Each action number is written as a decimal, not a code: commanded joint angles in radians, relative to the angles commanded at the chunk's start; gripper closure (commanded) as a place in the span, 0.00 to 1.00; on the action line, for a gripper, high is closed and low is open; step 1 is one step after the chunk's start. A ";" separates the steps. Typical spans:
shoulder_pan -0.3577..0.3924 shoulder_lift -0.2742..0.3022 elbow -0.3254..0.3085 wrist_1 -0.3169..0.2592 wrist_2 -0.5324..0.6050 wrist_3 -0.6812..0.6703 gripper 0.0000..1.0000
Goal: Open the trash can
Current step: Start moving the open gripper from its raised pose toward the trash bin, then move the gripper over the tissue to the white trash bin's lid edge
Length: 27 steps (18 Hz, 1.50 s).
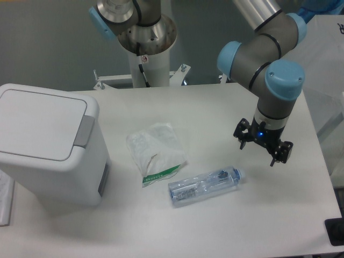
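The trash can point(45, 145) is a large boxy white bin standing at the left of the table. Its flat white lid point(37, 122) is down, and a grey push tab point(84, 130) sits on the lid's right edge. My gripper point(262, 150) hangs over the right side of the table, far to the right of the can. Its two dark fingers are spread apart with nothing between them.
A crumpled clear plastic bag point(156, 150) with a green strip lies in the middle of the table. A clear plastic bottle point(206, 186) lies on its side in front of it, left of the gripper. The arm's base column point(145, 54) stands at the back edge.
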 joint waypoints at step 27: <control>-0.278 0.242 -0.011 0.002 -0.427 -0.741 0.00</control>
